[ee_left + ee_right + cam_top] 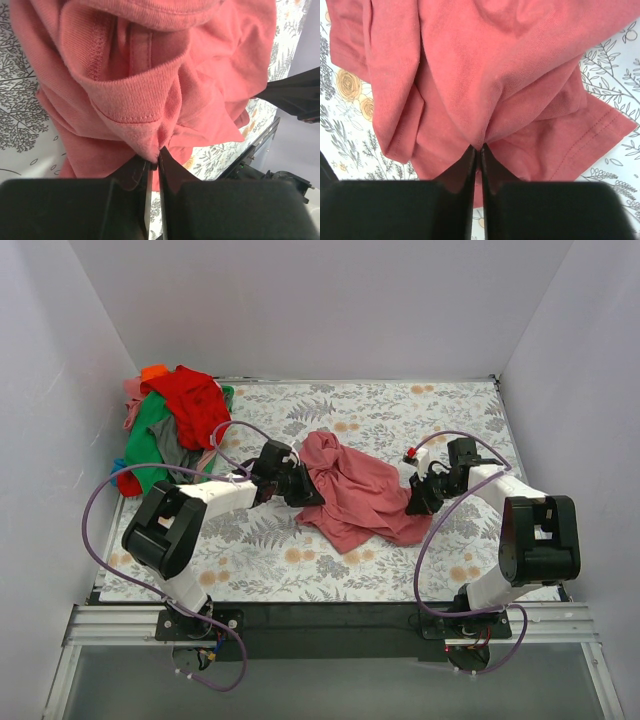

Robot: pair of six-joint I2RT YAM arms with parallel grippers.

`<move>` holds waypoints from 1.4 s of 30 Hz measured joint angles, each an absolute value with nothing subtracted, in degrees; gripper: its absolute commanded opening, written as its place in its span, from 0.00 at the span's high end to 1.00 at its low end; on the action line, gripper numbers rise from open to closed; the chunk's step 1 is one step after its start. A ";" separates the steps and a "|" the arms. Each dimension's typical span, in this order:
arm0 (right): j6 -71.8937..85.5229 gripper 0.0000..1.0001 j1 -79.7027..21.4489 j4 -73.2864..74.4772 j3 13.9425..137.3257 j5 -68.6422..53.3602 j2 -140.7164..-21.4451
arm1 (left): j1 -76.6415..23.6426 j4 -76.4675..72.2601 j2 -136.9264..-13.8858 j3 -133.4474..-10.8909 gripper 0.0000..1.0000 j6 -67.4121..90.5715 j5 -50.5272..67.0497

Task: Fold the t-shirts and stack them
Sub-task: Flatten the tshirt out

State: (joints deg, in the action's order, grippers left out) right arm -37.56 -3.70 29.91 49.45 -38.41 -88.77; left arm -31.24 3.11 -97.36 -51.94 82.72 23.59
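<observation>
A crumpled salmon-pink t-shirt [352, 492] lies in the middle of the floral table cover [400, 410]. My left gripper [306, 492] is shut on a hemmed fold at the shirt's left edge; in the left wrist view the salmon-pink t-shirt [150, 90] bunches into the closed left gripper [156, 159]. My right gripper [418, 502] is shut on the shirt's right edge; in the right wrist view the salmon-pink t-shirt [490, 75] is drawn to a pinch between the closed right gripper [478, 149]. A heap of other t-shirts [172, 425], red, green, orange and pink, sits at the back left.
White walls enclose the table on three sides. Purple cables [100, 510] loop off both arms. A black frame rail [330, 618] runs along the near edge between the arm bases. A small red-tipped part [410, 453] sits near the right arm's wrist.
</observation>
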 measured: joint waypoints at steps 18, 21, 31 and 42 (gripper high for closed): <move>-41.39 0.99 -3.70 37.85 58.83 -36.03 -83.02 | -31.24 6.00 -85.62 -55.42 1.00 79.50 24.43; -42.52 0.99 -3.79 39.57 64.16 -35.03 -79.85 | -31.22 7.70 -84.90 -59.33 1.00 78.56 24.32; -43.92 0.99 -6.13 44.51 82.96 -29.65 -75.94 | -29.45 14.92 -84.79 -79.35 1.00 74.83 23.33; -39.53 0.99 -6.35 44.75 110.10 -23.81 -83.31 | -23.49 15.77 -94.52 -107.00 1.00 75.70 25.67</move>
State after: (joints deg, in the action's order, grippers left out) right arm -39.53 -6.35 44.75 110.10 -23.81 -83.31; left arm -23.49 15.77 -94.52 -107.00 75.70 25.67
